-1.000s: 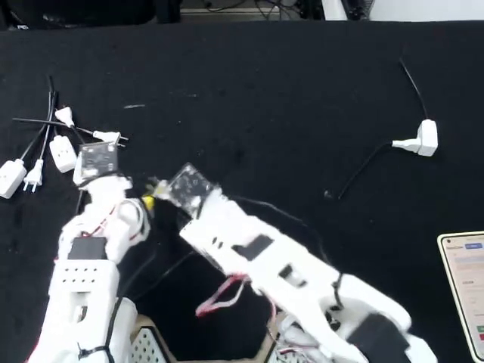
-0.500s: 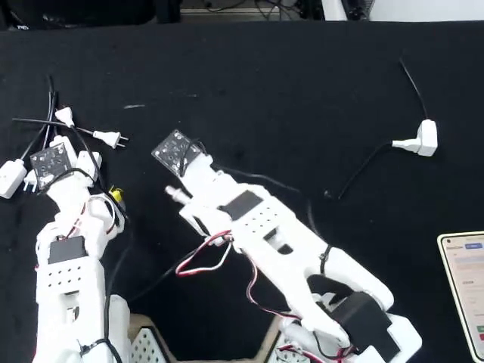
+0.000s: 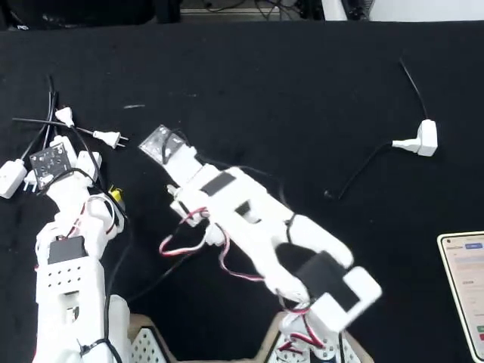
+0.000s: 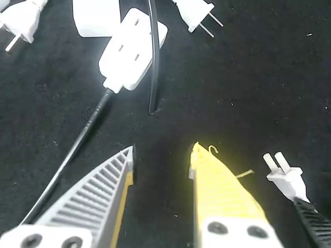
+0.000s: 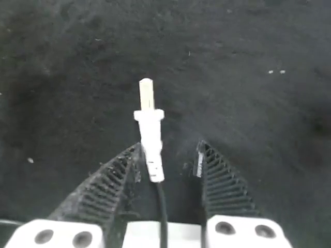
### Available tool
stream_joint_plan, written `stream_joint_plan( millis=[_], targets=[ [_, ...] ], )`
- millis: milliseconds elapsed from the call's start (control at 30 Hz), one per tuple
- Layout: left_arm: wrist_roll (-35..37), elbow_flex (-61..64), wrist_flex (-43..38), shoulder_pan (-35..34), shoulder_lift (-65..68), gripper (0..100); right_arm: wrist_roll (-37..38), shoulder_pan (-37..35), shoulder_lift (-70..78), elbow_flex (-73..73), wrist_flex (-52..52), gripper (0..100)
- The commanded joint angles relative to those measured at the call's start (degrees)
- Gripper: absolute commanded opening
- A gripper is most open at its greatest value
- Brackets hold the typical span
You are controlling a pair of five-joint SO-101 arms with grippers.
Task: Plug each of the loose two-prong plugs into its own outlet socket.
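Note:
My right gripper (image 5: 168, 150) is open around a white two-prong plug (image 5: 150, 134). The plug rests against one finger, with a gap to the other finger (image 5: 207, 165). Its prongs point away and its black cord runs back under the wrist. In the high view the right arm (image 3: 242, 212) stretches to the left-centre of the table. My left gripper (image 4: 161, 154) is open and holds nothing, short of a white outlet socket (image 4: 132, 51). Loose plugs (image 4: 196, 10) (image 4: 283, 173) lie around it. The high view shows this cluster at far left, including a plug (image 3: 110, 138) and a socket (image 3: 11, 178).
Another white plug piece (image 3: 423, 138) with a black cord lies far right. A phone-like screen (image 3: 463, 291) sits at the right edge. Black cords (image 3: 34, 125) cross the left cluster. The table (image 3: 302, 91) is black cloth.
The right arm swung left and farther out, away from where both grippers met. The left arm moved left to the plug cluster a second ago and has since held still.

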Motion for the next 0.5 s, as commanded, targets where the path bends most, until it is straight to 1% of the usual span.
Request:
stream_joint_plan(
  millis=[0,400,467],
  targets=[
    [0.6,-4.0,-0.4,-0.5,-1.0,18,0.7,-2.0,0.6,-5.8,1.9,16.2],
    [0.5,-4.0,-0.4,-0.5,-1.0,18,0.8,-1.8,6.2,-7.6,1.8,16.2],
    [0.5,-4.0,-0.4,-0.5,-1.0,18,0.8,-1.8,6.5,-7.8,1.8,11.9]
  ],
)
